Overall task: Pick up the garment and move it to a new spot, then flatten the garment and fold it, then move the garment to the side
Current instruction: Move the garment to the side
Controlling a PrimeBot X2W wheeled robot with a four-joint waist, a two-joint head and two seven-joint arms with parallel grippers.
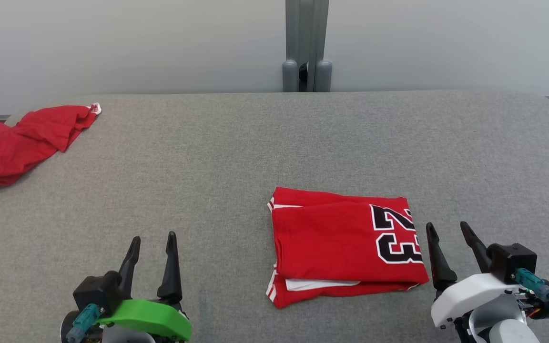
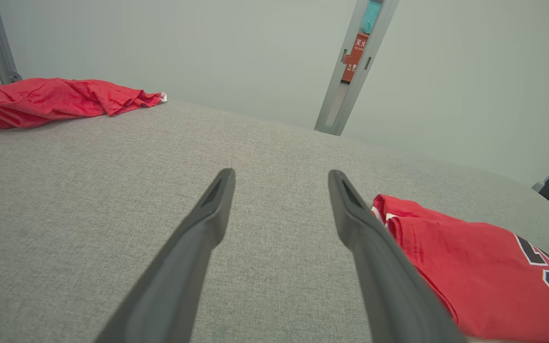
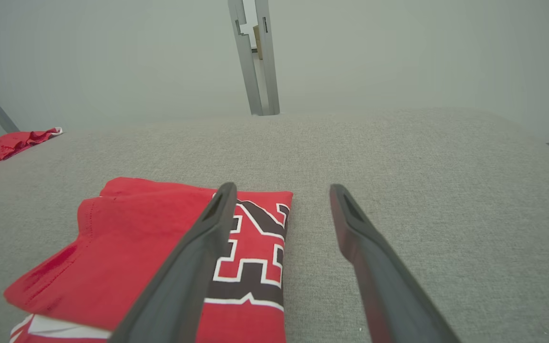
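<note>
The folded garment [image 1: 346,245], a red jersey with the number 23 [image 1: 396,234] facing up, lies on the grey worktop [image 1: 255,143] right of centre, its long axis running left to right. The right gripper [image 1: 446,225] is much the nearer: its inner finger stands just beside the garment's right edge, by the number, so the cloth lies to the left of those fingers [image 3: 198,257] and slightly ahead. The left gripper [image 1: 153,236] is well apart, with bare worktop between it and the garment's left edge. Both pairs of fingers stand wide apart and hold nothing. Folding looks finished, so the move to the side probably remains. A crumpled red cloth [image 1: 22,138] sits at the far left
</note>
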